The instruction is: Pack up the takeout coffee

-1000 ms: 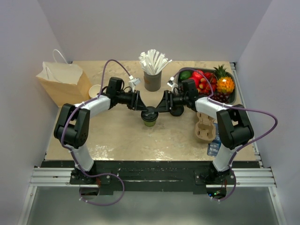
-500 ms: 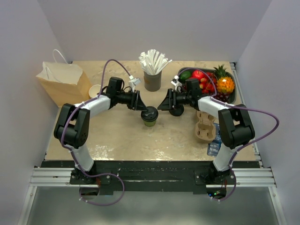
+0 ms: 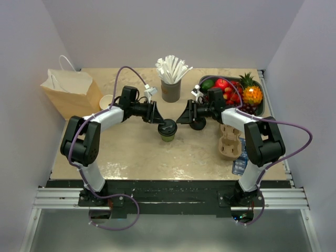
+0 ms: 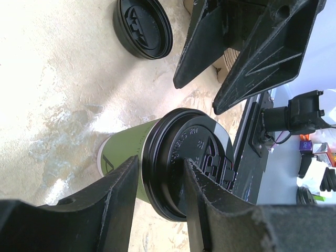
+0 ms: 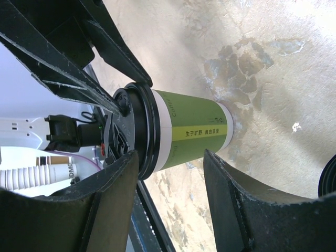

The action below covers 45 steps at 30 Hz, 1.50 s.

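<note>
At the middle of the desk (image 3: 131, 155), the left claw (image 3: 159, 119) and right claw (image 3: 181, 118), both only partly open, flank the upright takeout coffee (image 3: 168, 136), whose green side carries a stripe of Chinese characters and whose black lid (image 4: 191, 157) bears embossed lettering I cannot read.

I work at a table (image 3: 131, 155) with a mottled beige top that looks like stone. Plain pale walls close it in on three sides: the left wall (image 3: 23, 121), the far wall (image 3: 173, 31) and the right wall (image 3: 312, 79). A black strip (image 3: 168, 185) runs along the near edge. A metal rail (image 3: 58, 198) lies nearer still, above a grey floor (image 3: 173, 233). The light is soft and even.
</note>
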Each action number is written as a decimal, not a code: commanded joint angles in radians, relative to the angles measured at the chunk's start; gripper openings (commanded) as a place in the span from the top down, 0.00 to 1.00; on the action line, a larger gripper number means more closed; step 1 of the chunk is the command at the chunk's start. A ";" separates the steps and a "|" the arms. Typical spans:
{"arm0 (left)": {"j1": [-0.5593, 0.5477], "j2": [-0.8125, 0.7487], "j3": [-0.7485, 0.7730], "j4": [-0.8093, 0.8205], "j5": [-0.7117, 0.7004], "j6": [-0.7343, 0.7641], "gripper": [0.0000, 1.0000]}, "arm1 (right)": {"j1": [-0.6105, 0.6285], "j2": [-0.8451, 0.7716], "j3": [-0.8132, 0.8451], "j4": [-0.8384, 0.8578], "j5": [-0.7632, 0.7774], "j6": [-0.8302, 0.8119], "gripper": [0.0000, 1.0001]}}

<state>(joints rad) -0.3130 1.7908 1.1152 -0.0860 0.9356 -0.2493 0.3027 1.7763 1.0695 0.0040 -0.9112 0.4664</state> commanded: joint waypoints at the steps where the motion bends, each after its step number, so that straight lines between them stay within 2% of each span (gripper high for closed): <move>1: 0.003 0.028 0.011 -0.040 -0.077 0.044 0.57 | 0.006 0.008 0.027 -0.024 -0.006 -0.032 0.44; 17: 0.002 0.035 0.012 -0.035 -0.072 0.038 0.57 | 0.016 0.031 0.047 -0.055 -0.003 -0.057 0.44; 24: 0.002 0.042 0.018 -0.035 -0.070 0.036 0.57 | 0.024 0.041 0.059 -0.154 0.098 -0.100 0.46; 28: 0.002 0.044 0.014 -0.037 -0.069 0.035 0.57 | 0.030 0.037 0.083 -0.266 0.299 -0.159 0.47; 30: 0.002 0.042 0.011 -0.032 -0.069 0.033 0.57 | 0.030 0.029 0.081 -0.304 0.337 -0.178 0.48; 45: -0.005 0.045 -0.006 -0.004 -0.063 0.021 0.57 | 0.064 -0.002 0.035 -0.358 0.469 -0.235 0.50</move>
<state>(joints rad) -0.3164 1.8030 1.1255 -0.0711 0.9382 -0.2512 0.3580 1.7382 1.1423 -0.2222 -0.6540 0.3317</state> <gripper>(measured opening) 0.436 0.511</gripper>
